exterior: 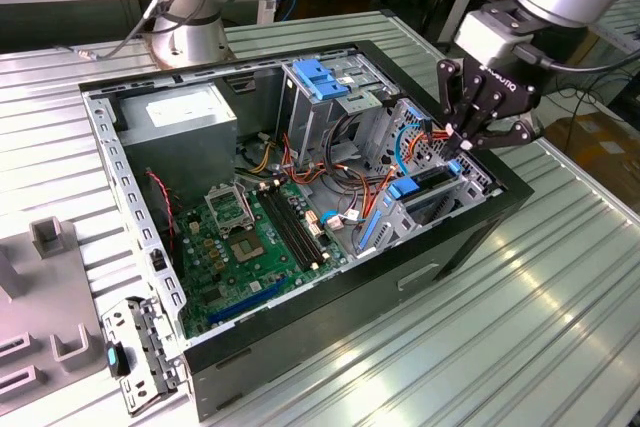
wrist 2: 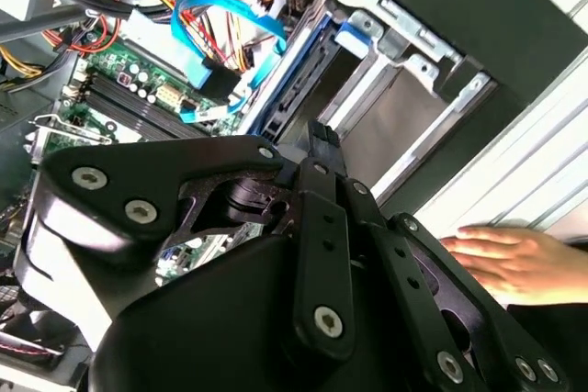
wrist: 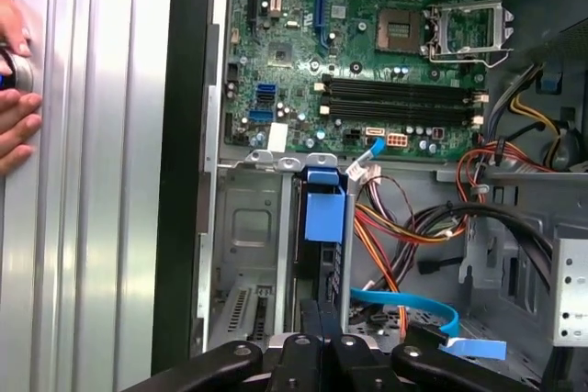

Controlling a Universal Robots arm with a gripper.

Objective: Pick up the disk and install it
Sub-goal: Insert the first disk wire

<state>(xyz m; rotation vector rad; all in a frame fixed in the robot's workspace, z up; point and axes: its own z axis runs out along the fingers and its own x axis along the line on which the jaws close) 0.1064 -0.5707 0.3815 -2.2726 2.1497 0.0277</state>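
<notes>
My claw (exterior: 462,144) is sitting right over the front drive bays of the open computer case (exterior: 440,267), which lies on its side on the ribbed metal bench (exterior: 540,347). The disk (wrist: 323,227) is already down in its bay slot, standing on edge. Its long axis runs from the motherboard (wrist: 367,52) side out toward the case front, with the blue handle end facing the board. In the exterior view it's the blue-tabbed unit (exterior: 425,185) just below my fingertips (exterior: 452,137), which look pressed close together on or right at its far end. I honestly can't tell whether they're pinching it or only touching.

Stuff crowding the spot: a flat blue data cable (wrist: 413,305) curls just beside the disk, and a bundle of orange and red power wires (wrist: 395,227) hangs next to that. The empty metal bay (wrist: 248,245) sits on the disk's other side. Further back stands the tall drive cage with its blue bracket (exterior: 322,79), and the power supply (exterior: 185,117) is in the far corner.

The first wrist view gives the straight-down look at the slot, plus a person's fingers (wrist: 14,107) on the bench outside the case. The second wrist view has my claw linkage (wrist 2: 312,254) in front, a hand (wrist 2: 510,259) on the bench and the blue cable (wrist 2: 220,39).
</notes>
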